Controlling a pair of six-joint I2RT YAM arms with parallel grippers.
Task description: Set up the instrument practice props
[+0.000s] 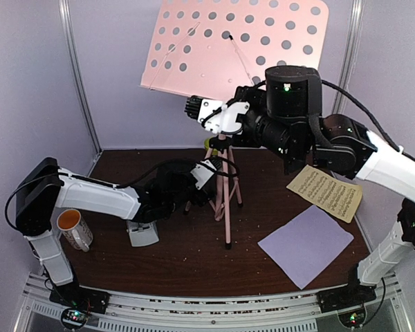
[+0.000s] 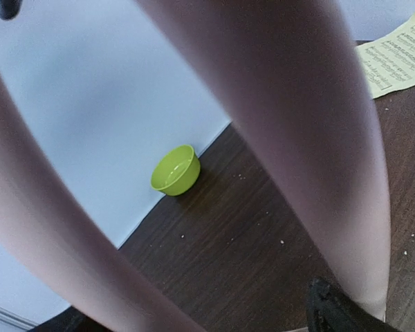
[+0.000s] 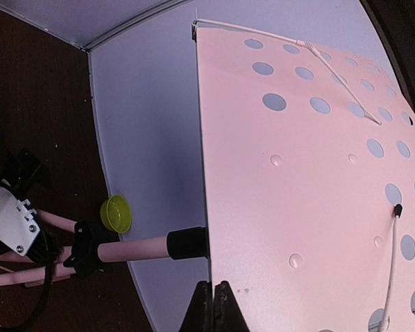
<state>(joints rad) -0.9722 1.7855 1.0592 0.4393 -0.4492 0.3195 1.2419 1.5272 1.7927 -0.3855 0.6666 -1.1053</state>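
1. Pink tripod music stand (image 1: 226,207): it stands upright near the middle of the dark wooden tabletop (image 1: 194,266). Its perforated desk (image 1: 235,45) is raised high and tilted toward the back wall.
2. Right tool (image 3: 212,308): it is held up at the desk's lower edge. In the right wrist view its two dark fingers are pressed together to a thin seam right on that edge, apparently pinching the lip.
3. Left tool (image 1: 206,188): it is low over the tabletop and pushed in against the tripod legs. The left wrist view is filled by two blurred pink legs. Two dark fingertips show, at the bottom left and bottom right. The fingers are parted wide and do not hold a leg.
4. Pale-yellow sheet-music page (image 1: 325,191): it lies flat on the right of the tabletop, printed side up.
5. Lavender page (image 1: 306,243): it lies flat just in front of the yellow page, their near edges meeting or almost so.
6. Grey pyramid metronome (image 1: 142,234): it sits on the tabletop at the left, partly under the left arm.
7. White mug with orange inside (image 1: 72,228): it is at the far left edge, beside the left arm's base.
8. Lime-green bowl (image 2: 174,171): it rests on the tabletop against the back wall, behind the stand.
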